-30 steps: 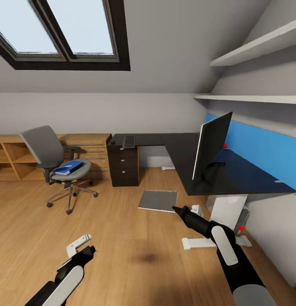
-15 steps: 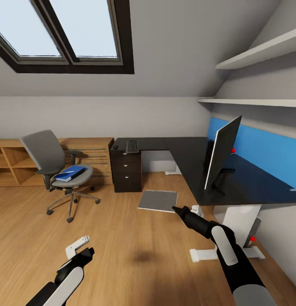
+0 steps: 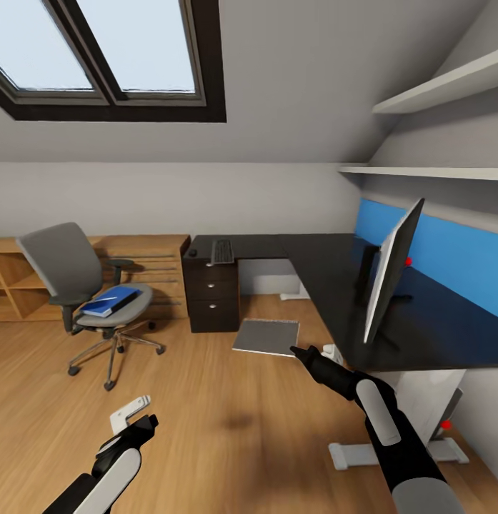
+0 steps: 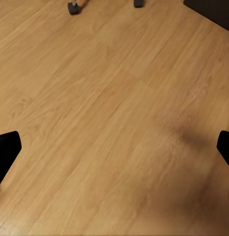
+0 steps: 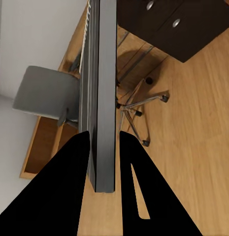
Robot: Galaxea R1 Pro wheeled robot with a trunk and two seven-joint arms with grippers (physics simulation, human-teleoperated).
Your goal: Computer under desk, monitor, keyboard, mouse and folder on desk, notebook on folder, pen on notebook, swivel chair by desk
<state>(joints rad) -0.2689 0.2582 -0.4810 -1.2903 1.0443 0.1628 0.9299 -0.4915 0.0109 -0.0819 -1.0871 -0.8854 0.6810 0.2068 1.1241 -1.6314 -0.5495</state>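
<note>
My right gripper (image 3: 297, 351) is shut on the near edge of the flat grey notebook (image 3: 266, 337), held level over the floor; the right wrist view shows the notebook (image 5: 102, 98) edge-on in the right gripper (image 5: 102, 135). Low over bare floor, my left gripper (image 3: 138, 428) stands open with nothing in it, its fingers (image 4: 6, 147) wide apart. The blue folder (image 3: 106, 302) lies on the seat of the grey swivel chair (image 3: 70, 271), left of the desk (image 3: 327, 285). On the desk stand the monitor (image 3: 390, 275), keyboard (image 3: 221, 251) and mouse (image 3: 193, 252). The computer (image 3: 427, 400) sits under it. The pen is on the blue folder.
A light wooden drawer chest and shelf unit (image 3: 148, 260) runs along the back wall behind the chair. The dark drawer unit (image 3: 214, 296) closes the desk's left end. White wall shelves (image 3: 434, 93) hang above the desk. A white desk foot (image 3: 363, 453) lies by my right arm. Wooden floor (image 3: 227, 428) spreads ahead.
The whole picture has shifted, so the camera has moved: the monitor and desk edge now sit further right, the chair further left. Both arms keep their pose, the notebook still held.
</note>
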